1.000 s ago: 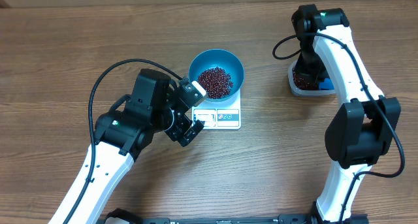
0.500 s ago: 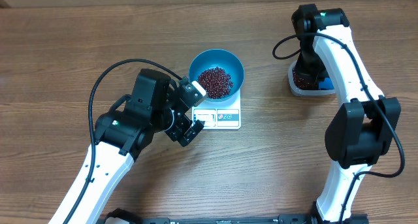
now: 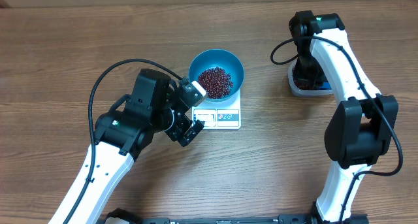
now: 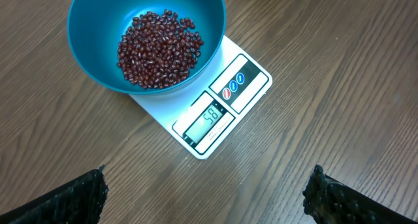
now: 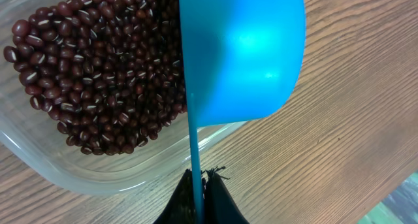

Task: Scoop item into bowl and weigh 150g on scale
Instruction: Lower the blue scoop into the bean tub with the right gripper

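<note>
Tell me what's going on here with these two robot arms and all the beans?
They are weighing out beans. The right gripper is shut on the thin handle of a small blue plastic scoop, held at a clear plastic tub of small dark red-brown beans. A round deep blue bowl, holding a modest heap, sits on a flat white square kitchen scale whose display seems to read 58, short of the target. The left gripper hangs wide open near the scale, holding nothing.
</note>
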`<state>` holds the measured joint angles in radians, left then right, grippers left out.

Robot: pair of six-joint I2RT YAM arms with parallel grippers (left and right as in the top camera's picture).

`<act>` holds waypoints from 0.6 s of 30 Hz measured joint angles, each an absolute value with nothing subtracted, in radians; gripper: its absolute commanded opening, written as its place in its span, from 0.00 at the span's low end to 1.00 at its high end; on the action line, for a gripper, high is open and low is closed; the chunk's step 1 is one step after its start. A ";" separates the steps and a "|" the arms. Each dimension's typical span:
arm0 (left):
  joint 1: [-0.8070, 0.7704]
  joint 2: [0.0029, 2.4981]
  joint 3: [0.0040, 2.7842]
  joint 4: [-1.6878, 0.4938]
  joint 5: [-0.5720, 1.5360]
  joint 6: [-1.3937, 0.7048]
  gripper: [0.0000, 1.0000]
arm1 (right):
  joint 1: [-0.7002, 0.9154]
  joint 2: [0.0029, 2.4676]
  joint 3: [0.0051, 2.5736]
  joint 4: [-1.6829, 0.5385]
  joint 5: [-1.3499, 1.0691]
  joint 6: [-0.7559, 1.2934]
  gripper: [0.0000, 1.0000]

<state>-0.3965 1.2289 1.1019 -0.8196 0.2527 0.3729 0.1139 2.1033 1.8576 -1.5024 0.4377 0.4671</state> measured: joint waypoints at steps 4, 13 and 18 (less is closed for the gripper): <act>-0.397 1.229 1.102 -0.820 0.253 0.373 1.00 | 0.114 2.103 1.858 -1.499 0.433 0.464 0.04; -0.397 1.229 1.102 -0.820 0.253 0.373 0.99 | 0.119 2.103 1.858 -1.475 0.395 0.447 0.04; -0.397 1.229 1.102 -0.820 0.253 0.373 1.00 | 0.134 2.103 1.858 -1.475 0.387 0.444 0.04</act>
